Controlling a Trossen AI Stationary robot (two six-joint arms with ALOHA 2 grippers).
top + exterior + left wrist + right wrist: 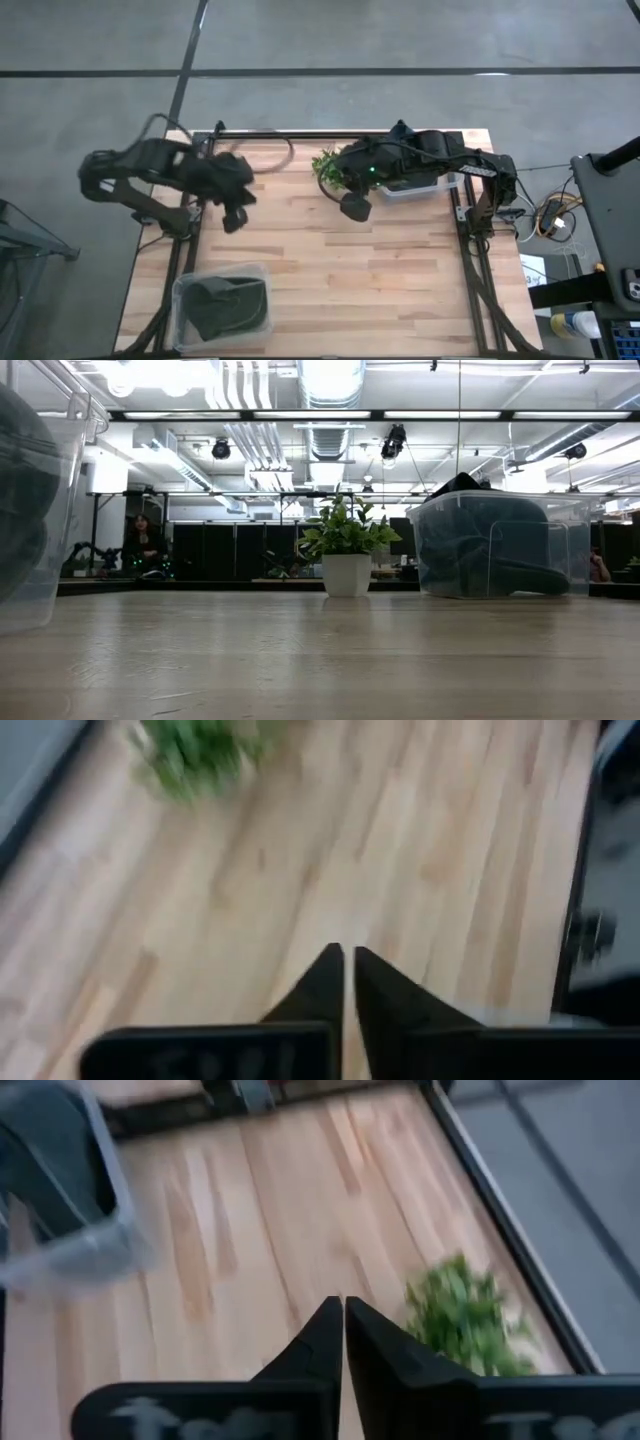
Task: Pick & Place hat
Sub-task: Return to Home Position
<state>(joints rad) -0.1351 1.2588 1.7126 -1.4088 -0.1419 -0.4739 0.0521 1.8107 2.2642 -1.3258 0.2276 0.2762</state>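
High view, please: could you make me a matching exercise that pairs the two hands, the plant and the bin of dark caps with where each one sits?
Things
1. left hand
2. right hand
3. potted plant
4. clear bin of dark caps

Places
A. in the corner of the table at the picture's lower left
B. near the table's top edge in the picture
C. over the table's left part, fingers shut
D. over the table's middle, close beside the plant, fingers shut

Pairs: 1-C, 2-D, 3-B, 4-A
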